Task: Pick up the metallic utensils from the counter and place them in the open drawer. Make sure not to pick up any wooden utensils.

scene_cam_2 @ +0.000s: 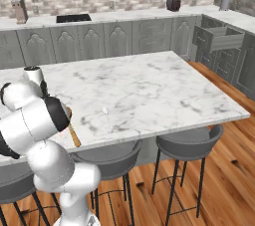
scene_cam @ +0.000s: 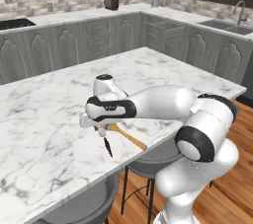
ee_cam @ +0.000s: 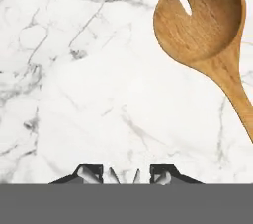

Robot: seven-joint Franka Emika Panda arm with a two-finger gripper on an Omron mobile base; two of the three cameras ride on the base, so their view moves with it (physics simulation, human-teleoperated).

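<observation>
Silver fork (ee_cam: 114,174) tines sit pinched between my end effector (ee_cam: 126,172) tips, jaws closed on it. Its dark handle points toward the near edge of the tabletop (scene_cam: 44,134). Wooden spoon (ee_cam: 207,35) lies just right of my grip, untouched. Small silver spoon (scene_cam_2: 106,113) rests farther right. Open drawer (scene_cam_2: 224,38) stands far right, well apart.

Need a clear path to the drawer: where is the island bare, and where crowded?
Bare: the far half of the counter and its right end toward the open drawer. Crowded: the near edge, where the gripper clamps the fork beside the wooden spoon; a small spoon lies mid-front.
</observation>
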